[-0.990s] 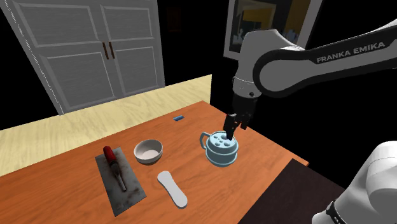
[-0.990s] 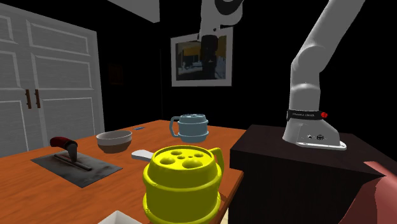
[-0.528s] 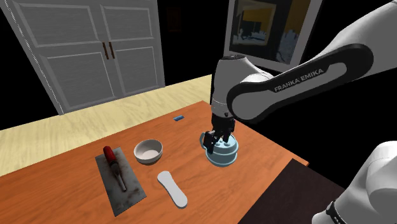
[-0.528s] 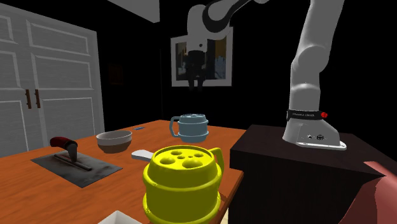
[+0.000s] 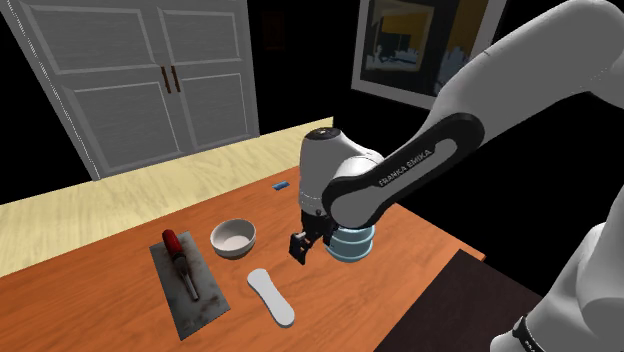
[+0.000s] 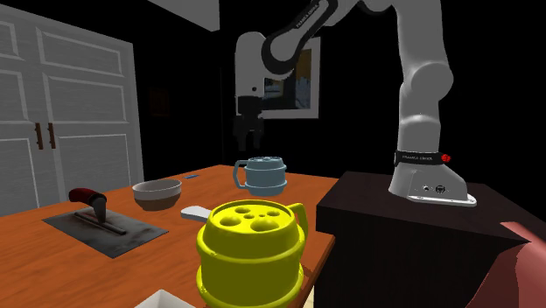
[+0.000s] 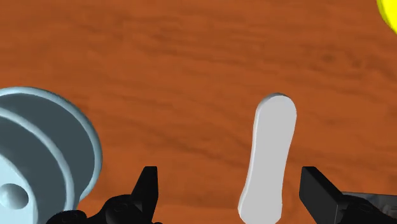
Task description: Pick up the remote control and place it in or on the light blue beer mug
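The remote control [image 5: 270, 296] is a plain pale oblong lying flat on the wooden table [image 5: 110, 315], near its middle. Beside it, toward the shoulder view's right, stands the light blue beer mug [image 5: 352, 243] with a holed lid, partly hidden behind the arm. My gripper [image 5: 301, 246] hangs open in the air between the mug and the remote, holding nothing. In the wrist view the remote [image 7: 269, 159] lies on the table far beneath the spread fingers [image 7: 147, 184], and the mug [image 7: 38, 159] sits off to one side. In the second exterior view the gripper [image 6: 246, 133] only seems to hover above the mug [image 6: 265, 176].
A white bowl [image 5: 233, 238] stands near the remote. A red-handled trowel with a flat grey blade lies on the table. A small blue item [image 5: 280, 185] rests at the table's far edge. A yellow mug [image 6: 252, 251] stands at the front in the second exterior view.
The arm has swung from over the mug toward the shoulder view's left and come lower, bringing the open gripper between mug and remote. Nothing on the table moved.
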`<move>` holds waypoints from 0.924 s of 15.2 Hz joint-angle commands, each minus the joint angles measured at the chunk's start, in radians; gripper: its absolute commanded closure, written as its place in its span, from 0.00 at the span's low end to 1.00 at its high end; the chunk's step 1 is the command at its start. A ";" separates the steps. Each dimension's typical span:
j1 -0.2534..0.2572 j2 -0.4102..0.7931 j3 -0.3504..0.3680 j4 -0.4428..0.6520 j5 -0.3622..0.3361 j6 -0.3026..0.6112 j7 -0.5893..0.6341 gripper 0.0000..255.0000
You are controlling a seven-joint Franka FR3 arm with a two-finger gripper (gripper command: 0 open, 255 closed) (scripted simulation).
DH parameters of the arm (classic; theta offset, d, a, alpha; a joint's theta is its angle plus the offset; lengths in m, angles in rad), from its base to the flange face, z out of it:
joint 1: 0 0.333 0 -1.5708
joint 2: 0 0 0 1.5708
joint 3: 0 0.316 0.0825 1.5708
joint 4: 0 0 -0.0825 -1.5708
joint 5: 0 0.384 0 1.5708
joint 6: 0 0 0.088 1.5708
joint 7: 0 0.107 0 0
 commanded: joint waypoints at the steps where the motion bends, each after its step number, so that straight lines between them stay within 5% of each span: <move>1: 0.019 0.083 -0.006 0.047 -0.056 0.027 0.053 0.00; 7: 0.111 0.328 -0.061 0.223 -0.190 0.071 0.177 0.00; 14: 0.221 0.605 -0.128 0.490 -0.267 0.067 0.250 0.00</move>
